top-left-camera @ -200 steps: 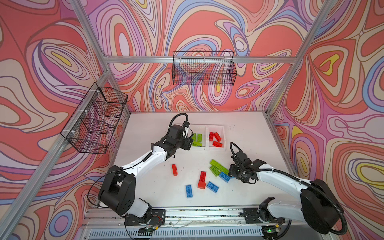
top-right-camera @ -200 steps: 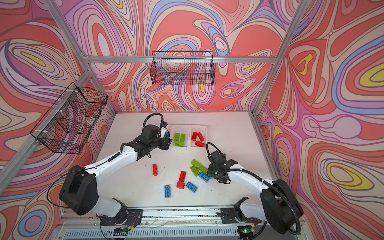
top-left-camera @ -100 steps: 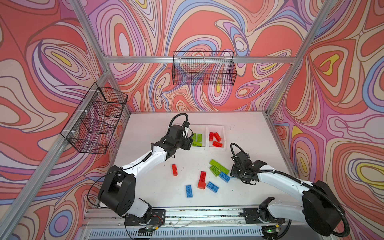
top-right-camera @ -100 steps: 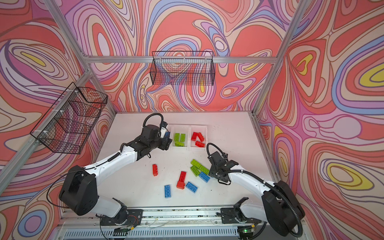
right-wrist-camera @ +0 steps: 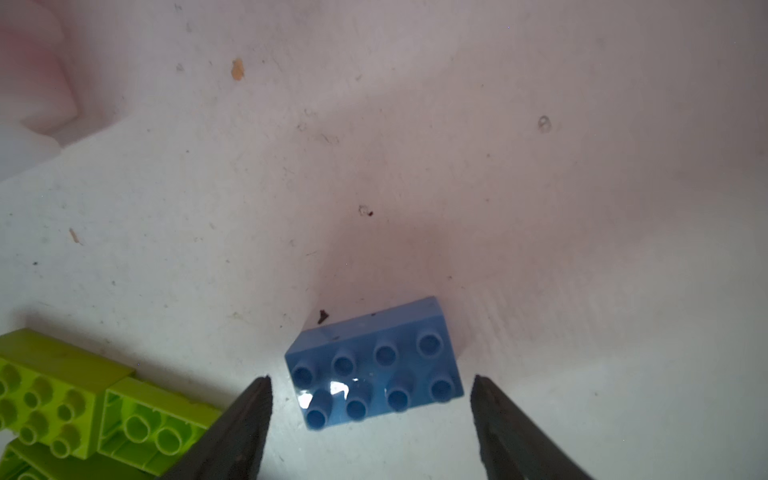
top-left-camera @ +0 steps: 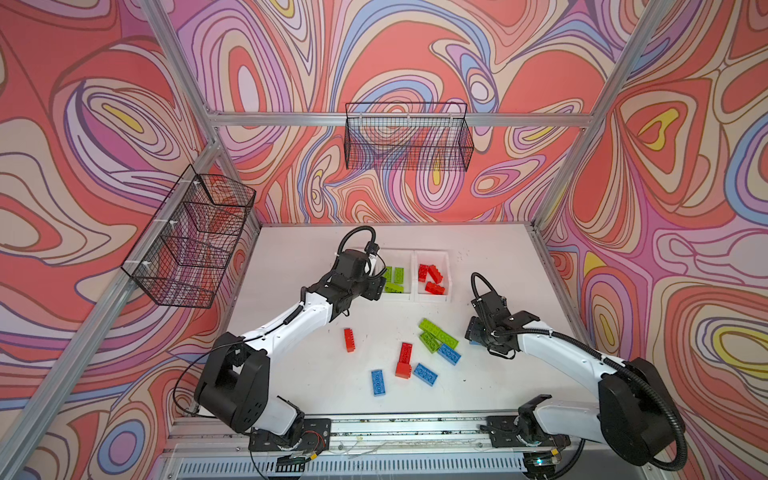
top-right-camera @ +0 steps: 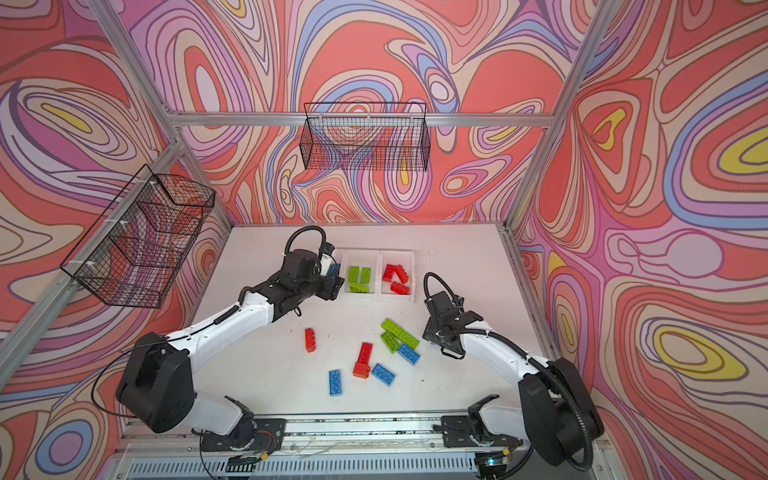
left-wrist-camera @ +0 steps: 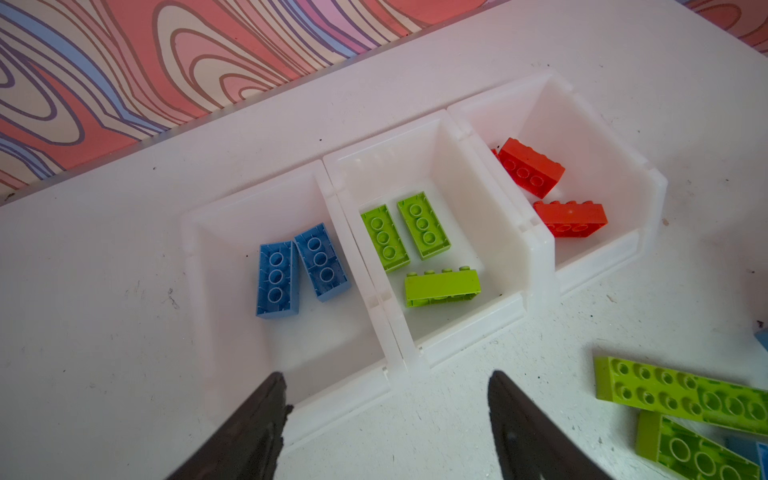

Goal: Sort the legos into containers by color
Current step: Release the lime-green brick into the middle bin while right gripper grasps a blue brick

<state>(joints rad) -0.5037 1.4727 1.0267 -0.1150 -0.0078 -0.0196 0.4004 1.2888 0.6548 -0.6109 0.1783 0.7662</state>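
in both top views the containers [top-left-camera: 414, 270] sit at the back of the tabletop [top-left-camera: 291, 257]. loose legos [top-left-camera: 438, 332] lie mid-tabletop, well apart from them, so sorting looks roughly half done.

left wrist: left jaws wide apart and empty, above the blue compartment's near wall. blue bricks [left-wrist-camera: 276, 278], green bricks [left-wrist-camera: 424, 224] and red bricks [left-wrist-camera: 569, 218] each lie in their own compartment.

right wrist: right jaws wide apart, straddling a blue brick [right-wrist-camera: 374, 361] lying studs-up on the tabletop. there are gaps on both sides, so it isn't gripped. they look lined up to close on it.
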